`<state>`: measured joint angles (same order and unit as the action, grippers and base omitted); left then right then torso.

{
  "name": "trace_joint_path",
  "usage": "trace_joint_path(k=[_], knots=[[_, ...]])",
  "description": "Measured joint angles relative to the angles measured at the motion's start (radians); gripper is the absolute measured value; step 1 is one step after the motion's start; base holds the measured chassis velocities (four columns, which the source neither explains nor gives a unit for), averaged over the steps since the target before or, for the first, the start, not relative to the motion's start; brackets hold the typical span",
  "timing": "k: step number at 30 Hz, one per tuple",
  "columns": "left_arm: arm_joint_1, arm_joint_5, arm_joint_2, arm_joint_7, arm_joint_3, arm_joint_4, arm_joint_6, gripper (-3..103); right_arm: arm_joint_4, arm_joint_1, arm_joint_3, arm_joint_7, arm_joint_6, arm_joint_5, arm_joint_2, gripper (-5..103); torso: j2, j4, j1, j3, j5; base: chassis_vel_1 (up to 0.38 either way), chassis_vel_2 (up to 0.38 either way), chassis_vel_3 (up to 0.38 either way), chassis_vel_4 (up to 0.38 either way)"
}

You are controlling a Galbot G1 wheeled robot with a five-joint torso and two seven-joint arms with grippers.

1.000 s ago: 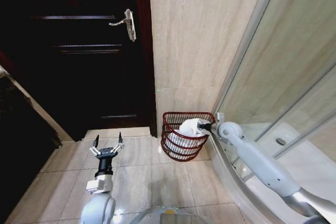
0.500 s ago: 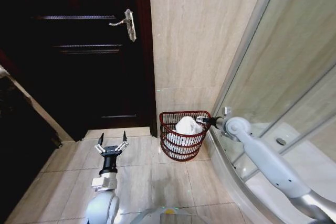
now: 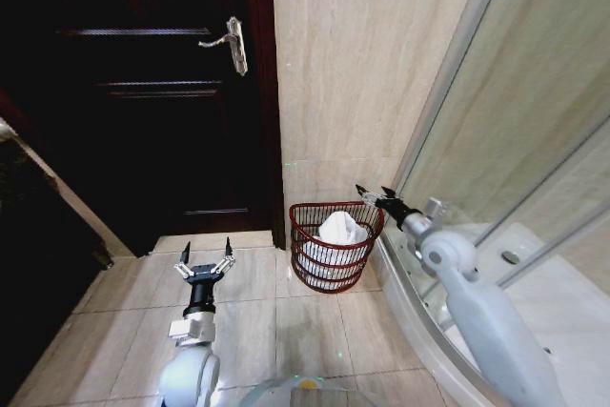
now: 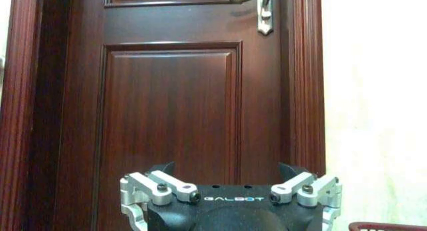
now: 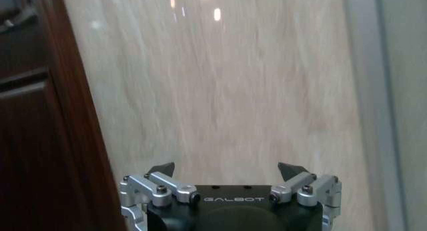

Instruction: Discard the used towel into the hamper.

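Lifted clear of the hamper (image 3: 331, 247) since a second ago, your right gripper (image 3: 374, 195) now hangs above the basket's right rim, fingers spread wide and holding nothing; half a second back it was still level with that rim. You can see the white towel (image 3: 340, 230) lying bunched inside the hamper, its top just below the upper bars, no longer touched by the gripper. The small red-brown woven basket stands on the tiled floor (image 3: 286, 316) at the foot of the beige wall (image 3: 353, 73), between the dark door (image 3: 162, 102) and the curved edge of the glass shower enclosure (image 3: 515, 140).

Your left gripper (image 3: 205, 266) waits low over the floor tiles in front of the door, well apart from the hamper, its fingers also wide open and empty. From the left wrist you look straight at the door panel and its handle (image 4: 257, 6), with a sliver of the hamper's rim at the frame corner. From the right wrist you face the wall beside the door frame.
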<state>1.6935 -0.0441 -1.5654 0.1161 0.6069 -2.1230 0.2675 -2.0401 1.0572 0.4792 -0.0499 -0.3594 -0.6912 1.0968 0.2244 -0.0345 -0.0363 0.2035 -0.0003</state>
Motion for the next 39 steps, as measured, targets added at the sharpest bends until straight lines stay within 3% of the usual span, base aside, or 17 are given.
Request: trace_joint_path(k=[2,4,5,7,14,19,23,26,34,39], knots=[[0.004,-0.005,-0.001,-0.001,-0.005,-0.003,-0.007,100,-0.004,0.063,0.023,0.044,0.111,0.182,0.05,100,0.0,-0.0001,0.0,0.0,0.0002,0.0,0.0,0.0,0.0],[0.004,-0.005,-0.001,-0.001,-0.005,-0.003,-0.007,100,-0.004,0.075,0.025,0.049,0.129,0.209,0.058,100,0.0,-0.0001,0.0,0.0,0.0001,0.0,0.0,0.0,0.0],[0.007,-0.005,0.001,-0.002,-0.005,-0.005,-0.009,100,-0.007,0.122,0.034,0.064,0.178,0.284,0.088,100,0.0,0.0,0.0,0.0,0.0004,0.0,0.0,0.0,0.0],[0.013,-0.005,0.003,-0.002,-0.005,-0.018,-0.023,100,-0.021,0.203,0.05,0.073,0.227,0.346,0.13,100,0.0,0.0001,0.0,0.0,0.0004,0.0,0.0,0.0,0.0],[0.018,-0.01,0.009,-0.002,-0.034,-0.056,-0.081,100,-0.081,0.348,0.09,0.094,0.301,0.407,0.178,100,0.0,0.0,0.0,0.0,0.0003,0.0,0.0,0.0,0.0],[0.016,-0.01,0.01,-0.006,-0.058,-0.049,-0.091,100,-0.125,0.416,0.119,0.098,0.336,0.443,0.216,100,0.0,0.0001,0.0,0.0,0.0004,0.0,0.0,0.0,0.0],[0.007,-0.009,0.022,-0.06,-0.06,-0.034,-0.112,100,-0.18,0.479,0.15,0.117,0.367,0.498,0.262,100,0.0,-0.0001,0.0,0.0,0.0003,0.0,0.0,0.0,0.0],[-0.015,-0.043,0.04,-0.125,-0.02,-0.032,-0.148,100,-0.189,0.537,0.173,0.198,0.412,0.502,0.314,100,0.0,0.0,0.0,0.0,0.0001,0.0,0.0,0.0,0.0],[0.012,-0.137,0.129,-0.139,0.013,-0.034,-0.137,100,-0.177,0.619,0.165,0.212,0.459,0.521,0.418,100,0.0,-0.0001,0.0,0.0,0.0004,0.0,0.0,0.0,0.0],[0.014,-0.11,0.113,-0.156,0.002,-0.018,-0.123,100,-0.189,0.651,0.182,0.207,0.473,0.5,0.425,100,0.0,-0.0002,0.0,0.0,0.0002,0.0,0.0,0.0,0.0]])
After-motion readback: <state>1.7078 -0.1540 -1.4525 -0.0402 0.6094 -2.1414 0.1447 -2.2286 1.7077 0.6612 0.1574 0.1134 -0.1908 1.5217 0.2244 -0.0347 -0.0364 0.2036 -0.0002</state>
